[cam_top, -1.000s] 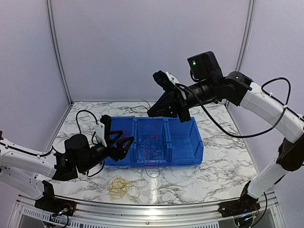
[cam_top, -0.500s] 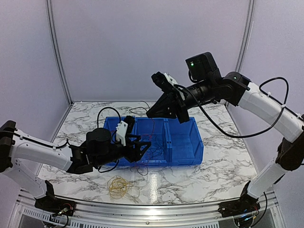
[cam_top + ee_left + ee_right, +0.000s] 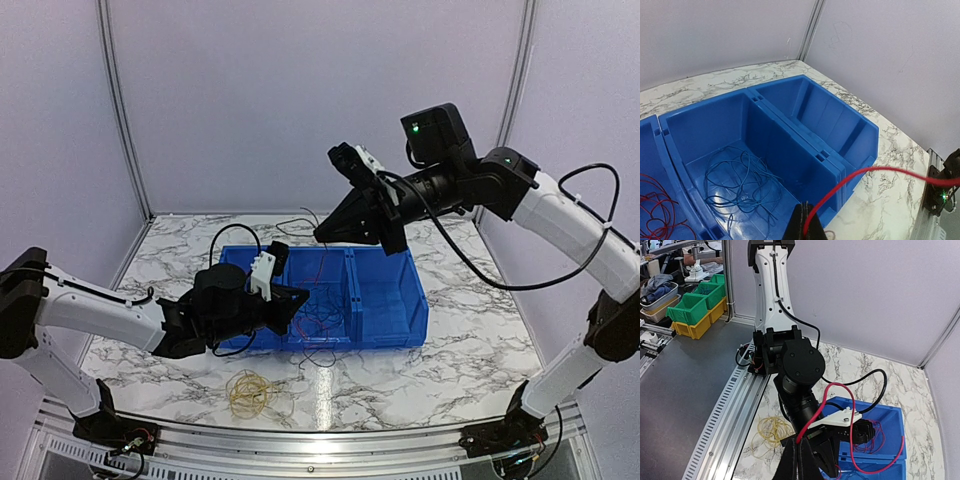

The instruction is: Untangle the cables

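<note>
Both arms seem to be on the same strand. The left gripper [image 3: 805, 227] has its fingers pressed together on the red cable [image 3: 890, 168], which springs out from between them and arcs away to its right over the table [image 3: 470, 340]. The right gripper [image 3: 322, 234] hangs high above the bin [image 3: 388, 296], its fingers also closed on that red cable. From there the strand loops up and then drops below it toward the left gripper.

A blue cable [image 3: 740, 182] lies coiled in the compartment just ahead of the left gripper, and a yellow cable [image 3: 250, 392] sits on the table behind and below it.

My guess is they are in the middle of drawing the red strand free of the pile. The next move probably calls for spreading the two grips apart, slowly, watching that no other loop rides up with it.
</note>
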You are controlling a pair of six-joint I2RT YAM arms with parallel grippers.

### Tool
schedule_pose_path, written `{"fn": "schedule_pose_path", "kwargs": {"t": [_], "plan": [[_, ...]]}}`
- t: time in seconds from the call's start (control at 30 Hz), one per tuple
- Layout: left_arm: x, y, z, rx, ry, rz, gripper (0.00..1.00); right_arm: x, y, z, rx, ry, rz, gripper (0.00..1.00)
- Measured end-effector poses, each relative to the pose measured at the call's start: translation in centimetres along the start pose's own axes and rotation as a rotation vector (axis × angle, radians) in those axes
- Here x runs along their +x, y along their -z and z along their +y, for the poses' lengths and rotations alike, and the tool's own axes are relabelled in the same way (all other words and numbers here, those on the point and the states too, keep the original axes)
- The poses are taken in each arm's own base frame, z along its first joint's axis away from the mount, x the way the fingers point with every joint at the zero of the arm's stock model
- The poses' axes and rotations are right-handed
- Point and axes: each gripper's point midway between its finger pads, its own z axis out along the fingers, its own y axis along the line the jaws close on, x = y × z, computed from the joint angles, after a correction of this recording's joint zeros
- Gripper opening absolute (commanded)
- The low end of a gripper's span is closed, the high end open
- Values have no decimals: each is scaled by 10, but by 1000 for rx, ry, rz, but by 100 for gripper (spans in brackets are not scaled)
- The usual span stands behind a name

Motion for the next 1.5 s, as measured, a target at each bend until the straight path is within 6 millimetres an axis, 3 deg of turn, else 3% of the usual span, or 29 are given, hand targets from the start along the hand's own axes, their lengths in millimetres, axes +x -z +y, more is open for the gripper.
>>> {"fn": "schedule_pose_path", "kwargs": {"t": [0.17,0.33,0.4,0.47,0.63,0.73,0.83,0.97,1.2,1.27,1.5], "plan": [[0,0,0,3,13,0,0,-25,23,-3,93,75,-11,0],[-7,1,-5,23,23,-27,0,-27,40,-14,201,106,25,0],[-10,5,-5,20,23,-32,0,-21,42,-16,226,113,38,11],[-16,11,-4,14,22,-43,0,-10,42,-13,232,111,60,35],[-63,44,-4,-22,-6,-130,0,44,40,6,214,122,148,58],[-99,62,-1,-75,-46,-176,0,81,44,14,211,104,203,63],[-121,73,12,-155,-87,-180,0,110,54,12,248,75,228,64],[-132,84,37,-273,-134,-141,0,157,63,7,304,10,231,63],[-128,98,68,-421,-208,-55,0,259,51,3,348,-136,330,62],[-132,101,71,-446,-226,-53,0,266,51,-3,370,-139,346,62],[-143,109,95,-527,-271,-45,0,256,57,-23,456,-73,329,62]]}}
